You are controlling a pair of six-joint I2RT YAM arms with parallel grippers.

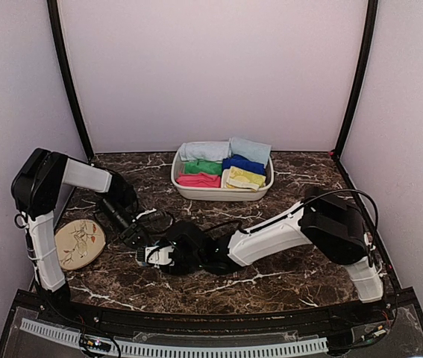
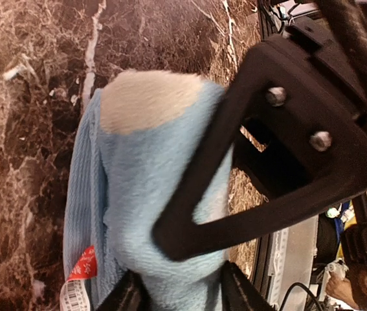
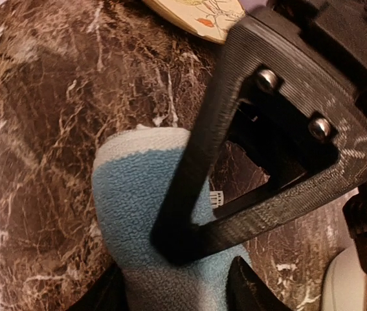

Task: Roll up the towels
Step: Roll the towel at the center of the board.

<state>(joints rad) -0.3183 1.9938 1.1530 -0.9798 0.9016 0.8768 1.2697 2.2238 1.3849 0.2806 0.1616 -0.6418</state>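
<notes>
- My left end effector (image 2: 180, 295) straddles the light-blue cloth towel with a pale cream band at its end. The fingers touch it on both sides, but I cannot tell whether they clamp it.
- My right end effector (image 3: 177, 293) brackets the same bundle from the opposite side, and its grip is likewise unclear.
- The towel lies bunched thick on the dark marble table (image 1: 286, 280), between both arms.
- I judge this roll nearly formed. Stowing it in the white oval tub (image 1: 222, 192) looks left to do.

A white tub (image 1: 222, 192) holds rolled towels (image 1: 205, 167); a beige plate (image 1: 79, 243) lies at the table's (image 1: 286, 280) left.
</notes>
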